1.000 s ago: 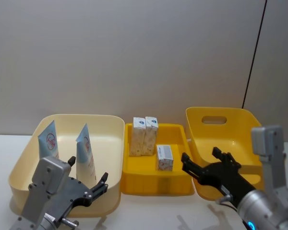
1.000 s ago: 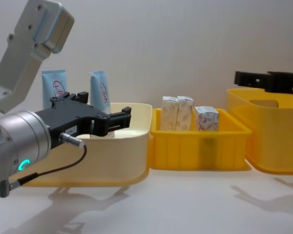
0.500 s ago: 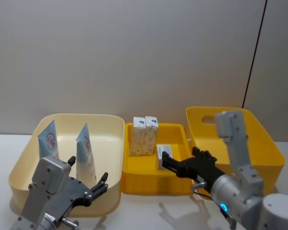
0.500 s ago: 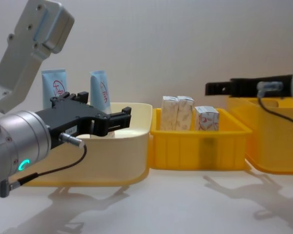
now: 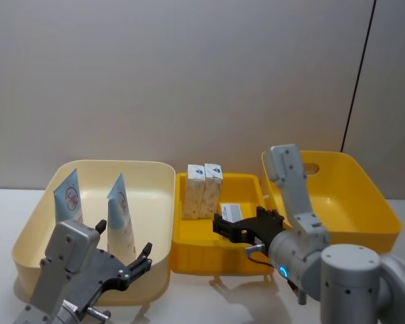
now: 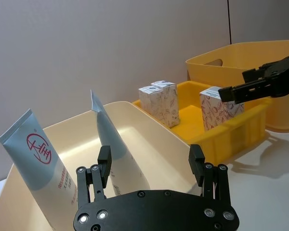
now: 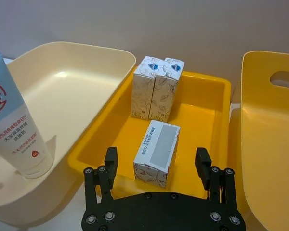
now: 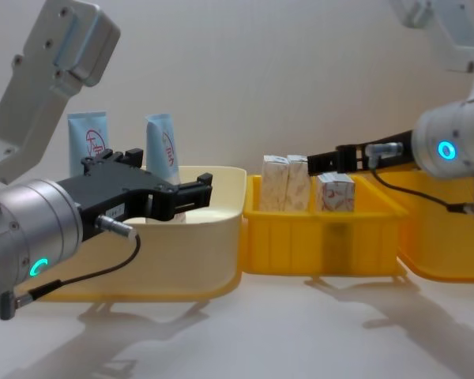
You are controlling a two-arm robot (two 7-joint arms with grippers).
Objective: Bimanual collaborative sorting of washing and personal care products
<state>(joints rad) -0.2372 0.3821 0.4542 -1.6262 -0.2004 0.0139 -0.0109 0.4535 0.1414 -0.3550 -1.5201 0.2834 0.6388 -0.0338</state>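
Note:
Two light-blue-and-white tubes (image 5: 69, 199) (image 5: 121, 216) stand leaning in the cream bin (image 5: 158, 177). Three beige cartons are in the small yellow tray (image 5: 216, 264): two upright side by side at the back (image 5: 196, 191) (image 5: 212, 191), and a third nearer the front (image 7: 156, 151). My right gripper (image 7: 156, 163) hovers open over this third carton, a finger on either side and apart from it; in the head view this gripper (image 5: 241, 226) partly hides the carton. Near the cream bin's front, my left gripper (image 5: 123, 243) stands open and holds nothing.
A large yellow bin with a handle slot (image 5: 364, 196) stands to the right of the tray. The three containers sit side by side on a white table (image 8: 300, 332), with open table surface in front of them. A grey wall is close behind.
My right arm has swung left from above the large yellow bin to over the front carton in the small tray. The left arm has not moved.

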